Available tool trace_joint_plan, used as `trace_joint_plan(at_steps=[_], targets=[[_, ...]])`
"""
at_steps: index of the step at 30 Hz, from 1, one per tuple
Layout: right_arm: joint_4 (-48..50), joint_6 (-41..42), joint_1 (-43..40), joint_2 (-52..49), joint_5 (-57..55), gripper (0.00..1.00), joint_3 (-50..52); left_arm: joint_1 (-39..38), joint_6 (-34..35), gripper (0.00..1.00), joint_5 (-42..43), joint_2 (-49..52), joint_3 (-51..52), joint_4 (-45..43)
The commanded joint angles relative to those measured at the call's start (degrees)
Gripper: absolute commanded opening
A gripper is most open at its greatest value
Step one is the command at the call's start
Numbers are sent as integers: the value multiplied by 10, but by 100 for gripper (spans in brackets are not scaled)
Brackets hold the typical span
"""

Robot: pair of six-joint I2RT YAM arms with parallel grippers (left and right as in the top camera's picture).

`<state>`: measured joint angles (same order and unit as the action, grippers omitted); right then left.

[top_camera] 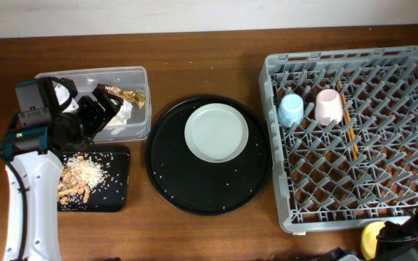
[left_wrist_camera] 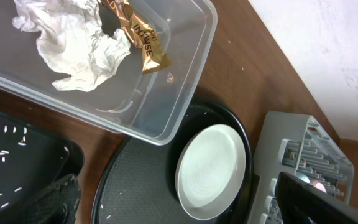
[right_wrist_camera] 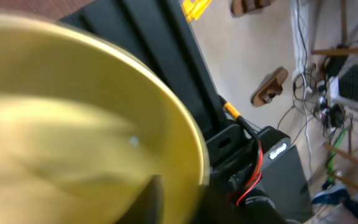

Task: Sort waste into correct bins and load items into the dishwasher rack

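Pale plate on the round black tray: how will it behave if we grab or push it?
The plate looks rigid and glossy, so it is probably slippery to grip. It lies flat, rim low on the round black tray, so a top-down pinch likely finds little edge. Pushed, it should slide rather than tip.

The clear plastic tub (left_wrist_camera: 179, 74) is smooth, the tissue (left_wrist_camera: 73, 46) inside it crumpled paper, the wrapper (left_wrist_camera: 143, 40) inside it shiny foil, the table (top_camera: 194, 58) under it polished wood, the yellow bowl (right_wrist_camera: 73, 124) glossy.
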<state>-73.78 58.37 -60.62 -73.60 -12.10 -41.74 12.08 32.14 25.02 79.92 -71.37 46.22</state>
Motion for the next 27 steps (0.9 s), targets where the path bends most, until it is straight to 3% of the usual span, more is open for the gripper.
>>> trace_joint_plan(at_steps=[1,11,16,27], targets=[[5,6,-2,1,-3,4,5,1,-1,99,0,-5,0,0],[13,4,-2,1,-10,4,-10,1,-1,99,0,-5,0,0],[12,4,-2,1,-17,32,-9,1,-1,100,0,-5,0,0],[43,4,-2,1,-58,35,-8,1,-1,99,0,-5,0,0]])
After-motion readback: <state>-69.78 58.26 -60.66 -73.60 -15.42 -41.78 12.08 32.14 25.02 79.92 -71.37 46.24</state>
